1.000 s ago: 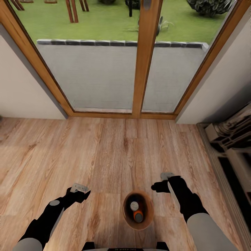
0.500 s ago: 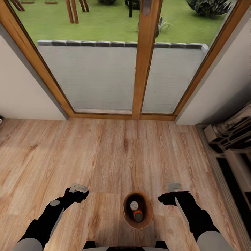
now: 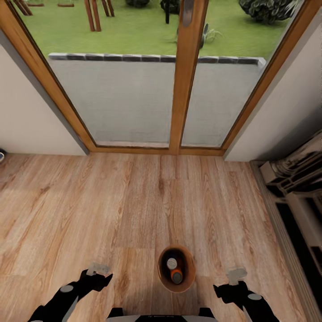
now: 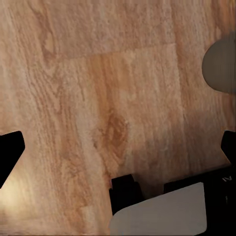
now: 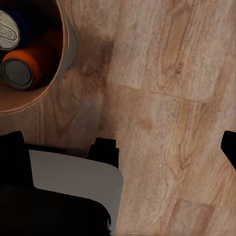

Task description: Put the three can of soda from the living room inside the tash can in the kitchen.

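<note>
Head view. Tash can [image 3: 191,273]: stands on the wood floor [image 3: 134,210] at 6 o'clock, just ahead of the robot's base. Contents: one orange can [image 3: 177,276] and one silvery can top [image 3: 172,263] beside it, body colour of that second can not readable. Left gripper [image 3: 98,269]: at 7 o'clock, over bare floor, well apart from the tash can; nothing seen between its fingers, spread not readable. Right gripper [image 3: 235,273]: at 5 o'clock, likewise over bare floor; spread not readable. Wood-framed glass doors [image 3: 188,80]: at 12 o'clock.

Left wrist view. Floor planks [image 4: 113,93]; dark fingertips [image 4: 9,155] sit wide apart, empty.

Right wrist view. Tash can rim [image 5: 60,73], orange can [image 5: 24,66] lying inside against a dark blue can [image 5: 29,22]. Dark fingertips [image 5: 230,146] wide apart, holding nothing.
</note>
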Controlling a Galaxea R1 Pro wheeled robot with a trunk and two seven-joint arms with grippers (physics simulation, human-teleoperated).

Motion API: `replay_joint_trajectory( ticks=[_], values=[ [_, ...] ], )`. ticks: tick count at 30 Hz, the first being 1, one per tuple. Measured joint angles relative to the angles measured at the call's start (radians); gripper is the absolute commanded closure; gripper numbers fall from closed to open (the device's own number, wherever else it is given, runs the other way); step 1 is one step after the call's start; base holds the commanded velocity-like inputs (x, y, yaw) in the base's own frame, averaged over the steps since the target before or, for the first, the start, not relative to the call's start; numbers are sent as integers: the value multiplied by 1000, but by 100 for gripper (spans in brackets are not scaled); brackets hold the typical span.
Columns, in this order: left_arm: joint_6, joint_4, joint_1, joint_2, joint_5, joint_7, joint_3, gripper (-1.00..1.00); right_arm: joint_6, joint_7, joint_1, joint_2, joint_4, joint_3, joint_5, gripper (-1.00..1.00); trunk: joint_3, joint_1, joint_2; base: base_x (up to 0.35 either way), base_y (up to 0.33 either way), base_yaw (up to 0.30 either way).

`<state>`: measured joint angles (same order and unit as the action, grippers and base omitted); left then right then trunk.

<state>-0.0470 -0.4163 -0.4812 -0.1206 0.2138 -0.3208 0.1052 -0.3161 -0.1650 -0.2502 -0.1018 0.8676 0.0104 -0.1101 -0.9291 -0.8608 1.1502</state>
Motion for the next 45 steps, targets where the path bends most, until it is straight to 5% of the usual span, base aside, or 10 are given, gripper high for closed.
replay_joint_trajectory(
  ticks=[8,13,20,29,45],
  values=[
    [-114,119,18,-4,0,1,0,-100,126,-1,73,-4,-12,51,1,-100,35,31,-56,0,0,-62],
    [-186,150,82,-7,-6,2,1,-100,171,-38,92,-13,-77,81,1,-100,58,50,-91,0,0,-76],
    [-259,159,143,-46,-71,2,1,-100,237,-67,96,-49,-189,91,1,-100,91,77,-140,0,0,-78],
    [-302,185,203,-61,-85,25,1,-100,250,-69,97,-53,-221,95,1,-100,133,111,-203,0,0,-78],
    [-373,244,210,-63,-86,35,1,-100,265,-70,97,-52,-262,94,0,-100,207,172,-315,0,0,-76]
  ],
)
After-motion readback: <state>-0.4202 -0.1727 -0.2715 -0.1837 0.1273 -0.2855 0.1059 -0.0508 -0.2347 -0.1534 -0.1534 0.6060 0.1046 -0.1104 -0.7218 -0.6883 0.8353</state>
